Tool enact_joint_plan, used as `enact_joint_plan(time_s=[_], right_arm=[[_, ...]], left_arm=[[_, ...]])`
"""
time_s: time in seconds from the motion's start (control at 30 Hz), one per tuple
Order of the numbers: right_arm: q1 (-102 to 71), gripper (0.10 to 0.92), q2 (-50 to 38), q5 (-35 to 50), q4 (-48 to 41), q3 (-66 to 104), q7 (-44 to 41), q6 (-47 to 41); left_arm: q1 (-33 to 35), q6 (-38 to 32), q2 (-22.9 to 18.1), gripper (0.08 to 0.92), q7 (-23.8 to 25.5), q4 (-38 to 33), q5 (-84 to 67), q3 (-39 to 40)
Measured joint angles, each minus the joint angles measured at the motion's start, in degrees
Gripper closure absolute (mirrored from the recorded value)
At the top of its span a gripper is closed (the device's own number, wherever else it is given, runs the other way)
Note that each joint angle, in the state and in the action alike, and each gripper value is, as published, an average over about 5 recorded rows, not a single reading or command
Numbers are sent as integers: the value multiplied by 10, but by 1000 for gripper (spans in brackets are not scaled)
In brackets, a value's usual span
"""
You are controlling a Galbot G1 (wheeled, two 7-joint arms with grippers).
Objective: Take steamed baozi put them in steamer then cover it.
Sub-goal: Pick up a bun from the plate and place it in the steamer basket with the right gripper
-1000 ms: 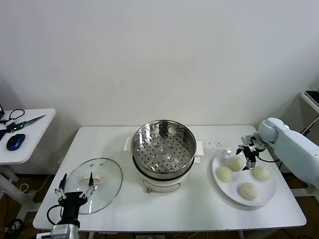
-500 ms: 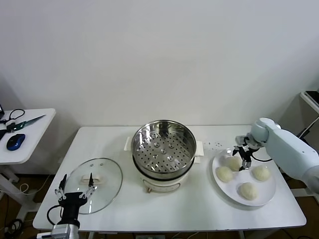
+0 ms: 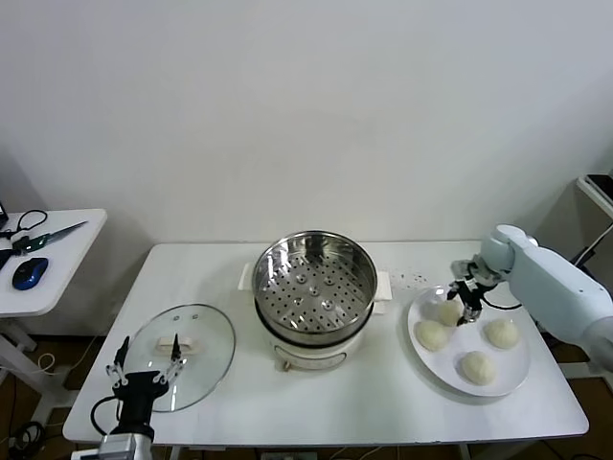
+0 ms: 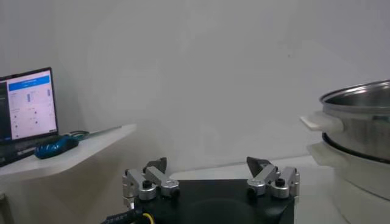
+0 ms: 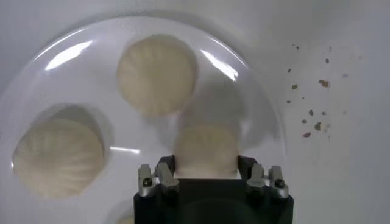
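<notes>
Four buns sat on the plate; my right gripper clamped the rear-edge bun; left gripper gaped wide, empty, over the lid.

The right arm is being held extended from the right side, its white forearm angled inward and its wrist bent downward. The right gripper is being kept closed, its fingers being pressed against both sides of a steamed baozi gripped between them. The left arm is being kept low at the near left, with the left gripper pointing forward and its fingers being held wide apart.
</notes>
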Motion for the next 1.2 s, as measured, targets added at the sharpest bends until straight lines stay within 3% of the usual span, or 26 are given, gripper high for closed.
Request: enact_joint_plan(time_s=[0.53,1.2], right_arm=[[236,355,23,69,111,-166,-50,104],[292,347,213,-113,165,-194,-25,289]], left_arm=[[15,1,3,177,3,-11,2,3],[13,9,12,177,8,-11,8,3]])
